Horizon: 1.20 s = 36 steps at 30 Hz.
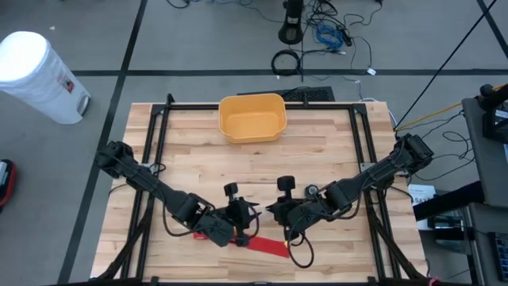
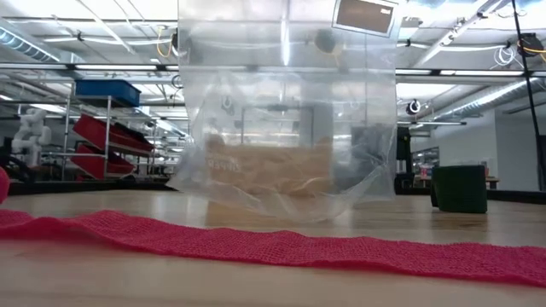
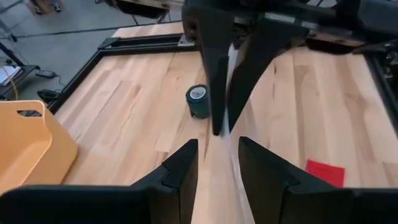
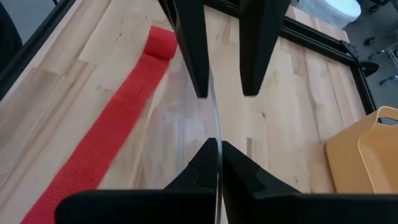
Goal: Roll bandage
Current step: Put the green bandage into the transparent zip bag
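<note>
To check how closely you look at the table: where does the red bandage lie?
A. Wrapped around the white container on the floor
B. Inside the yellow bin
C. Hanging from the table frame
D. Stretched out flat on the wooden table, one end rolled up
D: the right wrist view shows the bandage lying flat along the table, with a small roll at its far end.

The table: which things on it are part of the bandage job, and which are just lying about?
Job: red bandage, partly rolled; clear bag, which the right pincer pinches; left pincer; right pincer.
Lying about: yellow bin; green tape roll.
</note>
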{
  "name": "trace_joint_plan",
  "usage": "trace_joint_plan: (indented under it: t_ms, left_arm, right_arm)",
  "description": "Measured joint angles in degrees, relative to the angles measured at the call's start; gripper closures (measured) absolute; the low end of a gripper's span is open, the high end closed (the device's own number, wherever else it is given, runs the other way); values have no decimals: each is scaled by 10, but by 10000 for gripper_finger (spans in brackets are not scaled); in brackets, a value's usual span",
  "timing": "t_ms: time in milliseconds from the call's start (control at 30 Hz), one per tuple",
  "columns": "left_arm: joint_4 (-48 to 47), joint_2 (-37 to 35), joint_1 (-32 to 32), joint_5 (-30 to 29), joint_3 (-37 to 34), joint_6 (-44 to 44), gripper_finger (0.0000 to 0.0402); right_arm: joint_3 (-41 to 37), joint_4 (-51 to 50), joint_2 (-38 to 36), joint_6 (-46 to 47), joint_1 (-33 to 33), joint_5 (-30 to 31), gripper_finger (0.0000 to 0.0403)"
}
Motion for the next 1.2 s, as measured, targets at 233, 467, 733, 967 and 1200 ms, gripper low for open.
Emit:
trace_joint_plan:
  t_ms: [233, 467, 733, 967, 1200]
  left_arm:
    - [-22, 2, 4, -16, 0, -13, 283]
    - [-44, 2, 4, -13, 0, -12, 358]
    - [-47, 2, 4, -1, 0, -9, 397]
    - [-48, 2, 4, -4, 0, -9, 399]
    - [-69, 2, 4, -44, 0, -10, 400]
  right_arm:
    - [0, 1, 0, -1, 2, 0, 403]
    - [0, 3, 0, -8, 7, 1, 403]
    - [0, 3, 0, -14, 7, 2, 403]
    - [1, 1, -3, -36, 29, 75, 378]
    - [42, 4, -5, -63, 63, 104, 330]
